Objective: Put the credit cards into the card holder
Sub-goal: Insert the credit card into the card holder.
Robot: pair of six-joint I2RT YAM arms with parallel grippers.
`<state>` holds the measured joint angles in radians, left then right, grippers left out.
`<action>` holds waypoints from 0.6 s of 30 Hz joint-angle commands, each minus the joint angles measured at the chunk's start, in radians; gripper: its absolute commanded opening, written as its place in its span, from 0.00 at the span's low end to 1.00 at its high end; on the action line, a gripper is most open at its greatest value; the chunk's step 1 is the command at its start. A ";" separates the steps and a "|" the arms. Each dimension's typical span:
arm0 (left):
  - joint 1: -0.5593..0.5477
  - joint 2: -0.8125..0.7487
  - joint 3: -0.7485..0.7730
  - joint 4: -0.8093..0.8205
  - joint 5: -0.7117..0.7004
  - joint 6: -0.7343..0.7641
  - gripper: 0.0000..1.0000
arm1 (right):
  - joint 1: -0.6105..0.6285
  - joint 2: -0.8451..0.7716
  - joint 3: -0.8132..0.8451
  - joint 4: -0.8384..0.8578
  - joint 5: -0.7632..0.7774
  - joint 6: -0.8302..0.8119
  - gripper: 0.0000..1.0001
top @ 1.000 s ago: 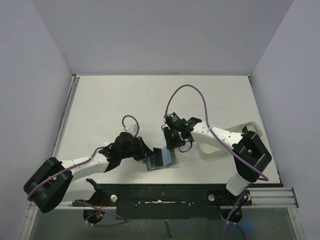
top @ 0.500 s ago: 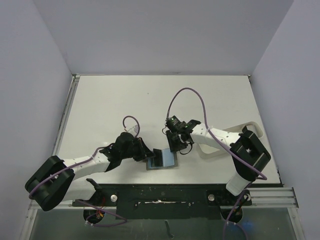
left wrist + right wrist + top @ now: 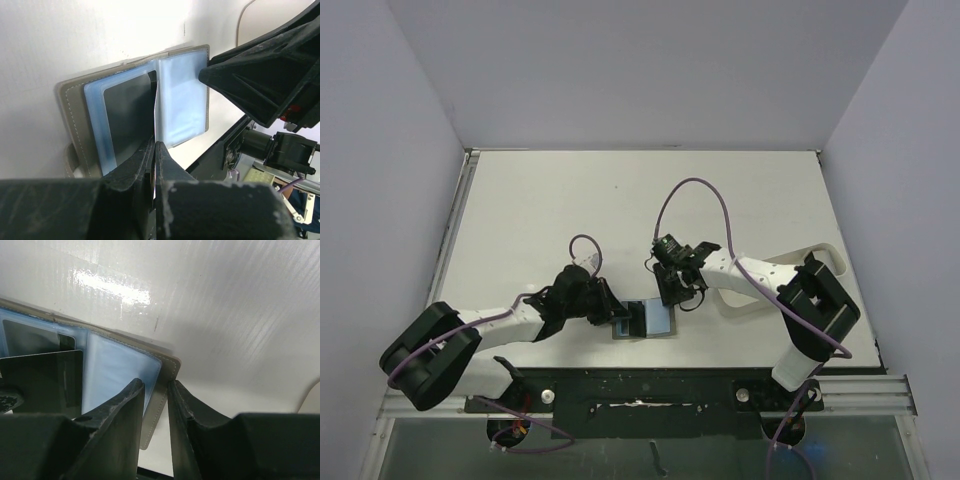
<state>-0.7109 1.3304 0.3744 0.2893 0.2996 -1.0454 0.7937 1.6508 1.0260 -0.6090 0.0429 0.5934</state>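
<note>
Left gripper [image 3: 154, 146] clenched on card [image 3: 42, 377] over open card holder's [image 3: 658, 320] fold — empty sleeve [image 3: 182, 100] frame-right; right gripper [image 3: 156, 386] astride that edge, grip unclear.

The card holder [image 3: 70, 117] has a matt, stitched leather-like cover and glossy clear-blue plastic sleeves [image 3: 182, 100]; the table [image 3: 225, 315] is shiny white.

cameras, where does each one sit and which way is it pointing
top external: fixed above and behind the arms, looking down on the table; both arms in view, left claw and right claw at the card holder.
left wrist: on the left arm, looking along its shut fingers at the open card holder; right claw opposite.
right wrist: on the right arm, looking down its fingers astride the card holder's edge.
shared: all see the card holder; both wrist views show a dark card.
</note>
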 commanded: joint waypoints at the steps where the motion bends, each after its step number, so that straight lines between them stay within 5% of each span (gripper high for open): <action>1: 0.011 0.010 0.004 0.082 0.035 -0.007 0.00 | 0.007 0.006 -0.019 0.037 0.030 -0.006 0.26; 18: 0.041 0.049 0.017 0.109 0.090 0.007 0.00 | 0.009 0.029 -0.037 0.058 0.035 -0.012 0.26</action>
<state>-0.6804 1.3731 0.3748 0.3298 0.3588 -1.0462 0.7937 1.6806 0.9977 -0.5800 0.0498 0.5900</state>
